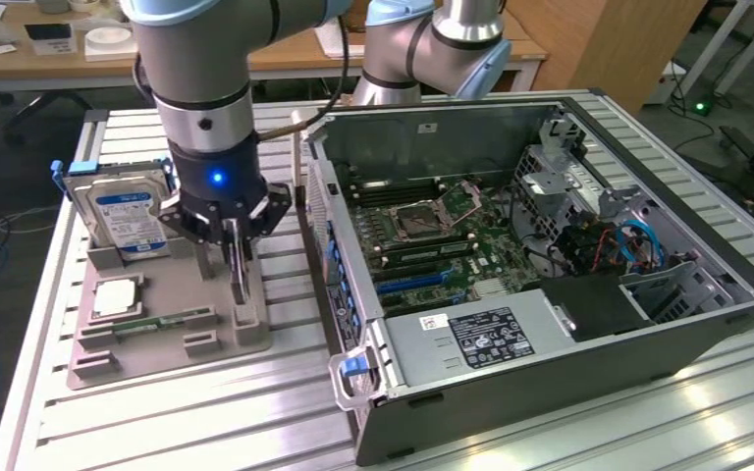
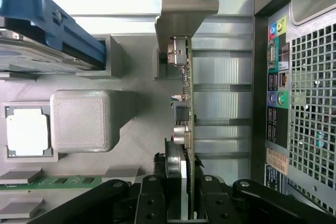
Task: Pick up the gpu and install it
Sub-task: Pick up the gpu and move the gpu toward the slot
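Ribbed metal tabletop fills the front of the exterior view. Nearest, toward five o'clock, sits an open computer case, with a labelled power supply in front and a green motherboard behind it. Toward eight o'clock lies a grey parts tray. It holds a green memory stick, then a square processor chip, and farthest back a silver hard drive standing upright.

Over the tray's side nearest the case, the gripper points straight down. The gpu shows as a thin dark strip below it, its lower end at a tray slot. Whether it touches the slot cannot be told. Beyond, toward twelve o'clock, stands a wooden desk.

The wrist view makes the grip plain: black fingers pinch the card from both sides. Seen edge-on, the card carries small components and ends in a silvery bracket. The case's coloured rear ports stand near it.
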Robot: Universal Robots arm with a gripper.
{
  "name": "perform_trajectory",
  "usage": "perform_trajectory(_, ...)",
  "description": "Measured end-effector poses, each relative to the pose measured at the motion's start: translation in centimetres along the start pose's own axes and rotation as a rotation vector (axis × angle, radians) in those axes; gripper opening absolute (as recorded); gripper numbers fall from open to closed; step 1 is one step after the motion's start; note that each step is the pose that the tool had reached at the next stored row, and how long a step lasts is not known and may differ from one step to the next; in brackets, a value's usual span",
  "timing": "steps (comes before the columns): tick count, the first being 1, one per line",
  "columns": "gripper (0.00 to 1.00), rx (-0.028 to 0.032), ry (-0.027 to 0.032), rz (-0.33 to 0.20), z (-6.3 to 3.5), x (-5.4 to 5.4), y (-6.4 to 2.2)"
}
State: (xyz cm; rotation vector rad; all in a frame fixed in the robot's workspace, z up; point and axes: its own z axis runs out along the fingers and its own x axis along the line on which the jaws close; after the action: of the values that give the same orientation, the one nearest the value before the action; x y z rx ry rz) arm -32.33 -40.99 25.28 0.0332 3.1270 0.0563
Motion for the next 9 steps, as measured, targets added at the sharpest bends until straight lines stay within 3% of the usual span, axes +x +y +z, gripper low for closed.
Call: perform_trajectory(9,0.28,-0.0021,0.0001,0.0,-1.22,0.0,0.04)
